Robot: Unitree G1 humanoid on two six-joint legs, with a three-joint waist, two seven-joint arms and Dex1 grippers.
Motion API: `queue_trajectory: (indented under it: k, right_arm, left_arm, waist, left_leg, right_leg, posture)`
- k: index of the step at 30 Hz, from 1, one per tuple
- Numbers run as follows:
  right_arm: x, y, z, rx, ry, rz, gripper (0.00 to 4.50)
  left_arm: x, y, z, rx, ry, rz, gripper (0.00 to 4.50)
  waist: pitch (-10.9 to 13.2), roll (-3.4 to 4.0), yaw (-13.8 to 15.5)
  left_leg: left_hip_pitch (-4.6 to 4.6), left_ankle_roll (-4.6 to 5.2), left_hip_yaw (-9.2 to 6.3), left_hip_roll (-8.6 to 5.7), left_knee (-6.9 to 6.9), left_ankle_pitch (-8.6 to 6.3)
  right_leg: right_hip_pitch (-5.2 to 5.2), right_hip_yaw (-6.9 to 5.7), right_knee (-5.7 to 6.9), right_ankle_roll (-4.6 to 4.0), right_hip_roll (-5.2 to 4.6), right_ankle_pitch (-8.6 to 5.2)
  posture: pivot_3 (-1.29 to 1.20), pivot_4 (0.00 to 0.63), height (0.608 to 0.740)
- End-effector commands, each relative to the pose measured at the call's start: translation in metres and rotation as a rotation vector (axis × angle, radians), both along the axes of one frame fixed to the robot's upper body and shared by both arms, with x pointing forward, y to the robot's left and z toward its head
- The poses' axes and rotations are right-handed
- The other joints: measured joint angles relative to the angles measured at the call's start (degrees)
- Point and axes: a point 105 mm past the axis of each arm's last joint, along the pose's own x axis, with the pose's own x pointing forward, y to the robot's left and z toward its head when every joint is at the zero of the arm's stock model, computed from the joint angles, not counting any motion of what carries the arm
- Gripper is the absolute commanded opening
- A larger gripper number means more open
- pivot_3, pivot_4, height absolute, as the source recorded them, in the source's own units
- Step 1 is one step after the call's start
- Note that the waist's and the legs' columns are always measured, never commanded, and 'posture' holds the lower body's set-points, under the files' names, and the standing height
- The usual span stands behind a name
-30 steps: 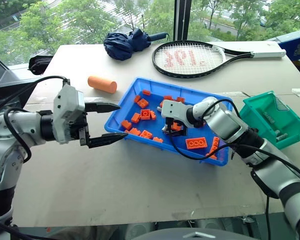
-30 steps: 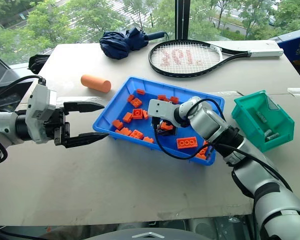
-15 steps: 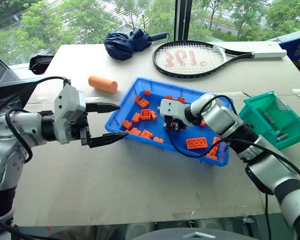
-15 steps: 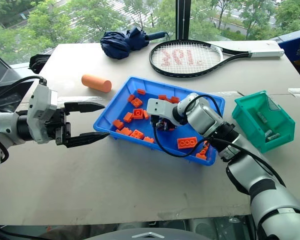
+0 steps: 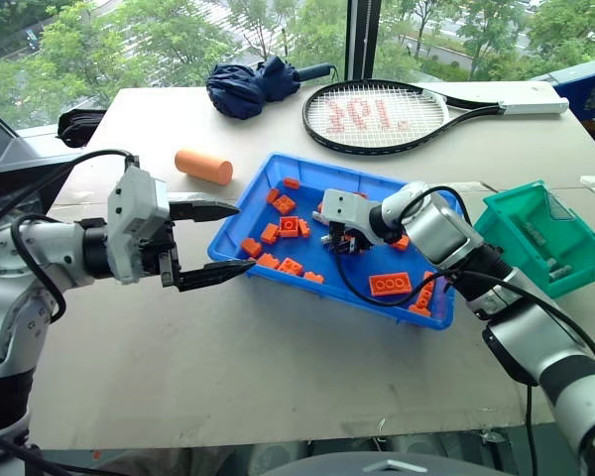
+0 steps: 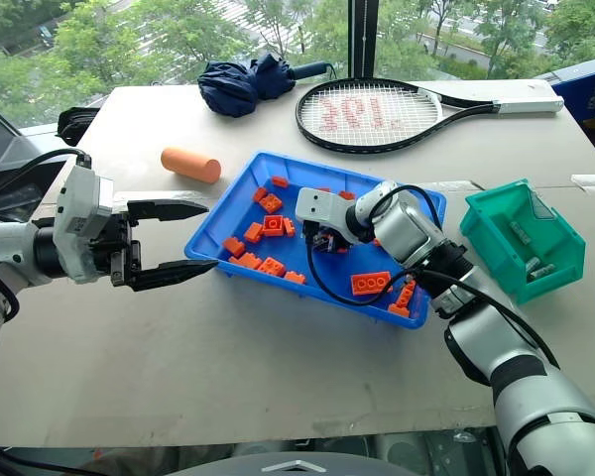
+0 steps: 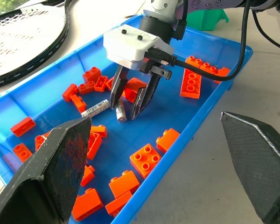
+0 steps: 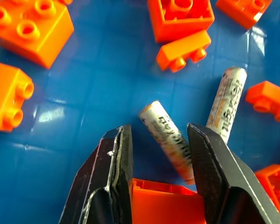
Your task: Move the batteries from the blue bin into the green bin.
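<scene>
Hovering off the near-left edge of the blue bin [image 5: 253, 203], the left gripper [image 5: 213, 243] held its two black fingers spread wide with nothing between them. Orange toy bricks [image 7: 146, 158] lay scattered across the bin floor, several crowding the two batteries [image 7: 95, 108] near its middle. The right gripper [image 7: 132, 99] pointed down into the bin, fingers partly closed astride one battery [image 8: 169, 138] and an orange brick [image 8: 165, 205]; a firm grip could not be confirmed. That battery lay flat, its long axis slanted between the fingers. The second battery [image 8: 227, 102] lay just beside it, also flat. The green bin [image 5: 538, 236] stood beyond the blue bin's right end. Farther back lay an orange cylinder [image 5: 202, 166], a tennis racket [image 5: 387, 114] and a folded umbrella [image 5: 253, 84].
</scene>
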Motion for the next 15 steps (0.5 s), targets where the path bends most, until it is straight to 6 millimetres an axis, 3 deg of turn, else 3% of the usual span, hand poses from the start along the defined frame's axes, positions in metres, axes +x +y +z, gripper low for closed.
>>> queue_trajectory:
  k: [1,8,15]
  right_arm:
    - [-0.002,0.001,0.006,-0.04,-0.028,0.045,1.17]
    - [-0.002,-0.012,0.021,-0.004,-0.039,0.025,1.17]
    - [-0.012,-0.044,0.047,0.148,0.014,-0.073,1.17]
  left_arm:
    - [0.0,-0.001,0.007,0.002,-0.041,-0.009,4.5]
    - [-0.001,0.0,0.007,0.005,-0.049,0.0,4.5]
    - [-0.002,0.001,0.005,0.002,-0.046,0.001,4.5]
  waist:
    - [0.0,0.0,-0.01]
    - [0.0,0.0,0.14]
    - [0.0,0.0,0.28]
  left_leg:
    - [0.0,0.0,0.0,0.0,0.0,0.0]
    - [0.0,0.0,0.0,0.0,0.0,0.0]
    - [-0.05,0.0,-0.02,0.0,0.0,0.0]
  right_leg:
    - [0.0,0.0,0.0,0.0,0.0,0.0]
    - [0.0,0.01,0.0,0.0,-0.01,0.0]
    - [0.0,0.05,-0.04,0.0,-0.06,0.0]
  posture:
    - [0.0,0.15,0.74]
    - [0.0,0.15,0.74]
    - [0.0,0.15,0.74]
